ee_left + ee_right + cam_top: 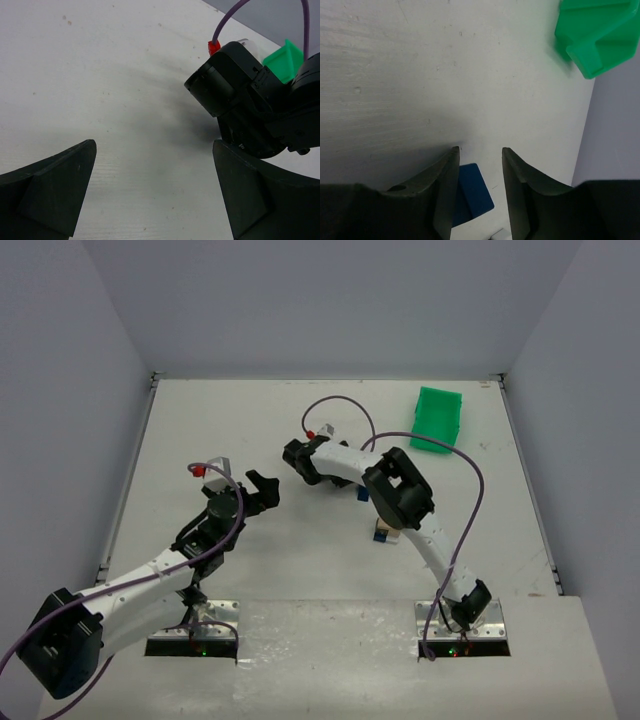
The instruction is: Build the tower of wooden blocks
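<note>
My right gripper [479, 150] stands slightly parted above the table [395, 75], clamping nothing. A blue block [475, 192] lies just below, beside one finger; I cannot tell if they touch. My left gripper [154, 145] gapes wide, holding nothing. The wood block tower [383, 532] stands under my right arm [430, 550].

The white worktop [230, 420] carries a green plastic bin [437, 420] at its far right and, nearer the middle, a few small wood blocks [382, 532], tan and blue, partly hidden under the right arm [400, 490].
</note>
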Robot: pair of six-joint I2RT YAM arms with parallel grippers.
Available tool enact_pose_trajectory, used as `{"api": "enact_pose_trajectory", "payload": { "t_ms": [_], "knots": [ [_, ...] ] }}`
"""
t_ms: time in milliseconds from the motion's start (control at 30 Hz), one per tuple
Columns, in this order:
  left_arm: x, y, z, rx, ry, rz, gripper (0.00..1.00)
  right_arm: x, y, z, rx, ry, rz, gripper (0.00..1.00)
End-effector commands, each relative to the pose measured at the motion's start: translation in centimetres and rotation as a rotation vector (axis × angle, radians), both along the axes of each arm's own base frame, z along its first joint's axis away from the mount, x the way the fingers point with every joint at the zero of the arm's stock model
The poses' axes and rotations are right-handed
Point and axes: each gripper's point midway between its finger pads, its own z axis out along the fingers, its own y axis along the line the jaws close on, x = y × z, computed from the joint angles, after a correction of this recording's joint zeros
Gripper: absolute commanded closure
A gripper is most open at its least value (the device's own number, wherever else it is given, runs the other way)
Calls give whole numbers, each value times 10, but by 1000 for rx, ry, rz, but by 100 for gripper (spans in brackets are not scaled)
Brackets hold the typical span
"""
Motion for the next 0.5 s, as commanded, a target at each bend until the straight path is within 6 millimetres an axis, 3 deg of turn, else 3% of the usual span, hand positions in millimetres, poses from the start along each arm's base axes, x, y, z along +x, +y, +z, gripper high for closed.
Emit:
{"api": "enact_pose_trajectory", "payload": {
  "t_ms": [0, 33, 67, 167, 300, 467],
  "knots": [
    [4, 1, 10, -16, -39, 12, 0, 10, 41, 19, 250, -72, -1, 47],
    [4, 1, 10, -13, -38, 13, 0, 12, 50, 25, 310, -77, 17, 46],
    [4, 1, 10, -13, -39, 14, 0, 12, 57, 28, 363, -81, 31, 37],
    [4, 2, 11, -17, -41, 17, 0, 6, 65, 43, 480, -89, 65, 2],
    [3, 1, 13, -21, -44, 9, 0, -1, 69, 66, 602, -130, 94, 1],
    [2, 1, 14, -23, -48, 10, 0, -32, 45, 66, 687, -119, 33, 1]
  ]
}}
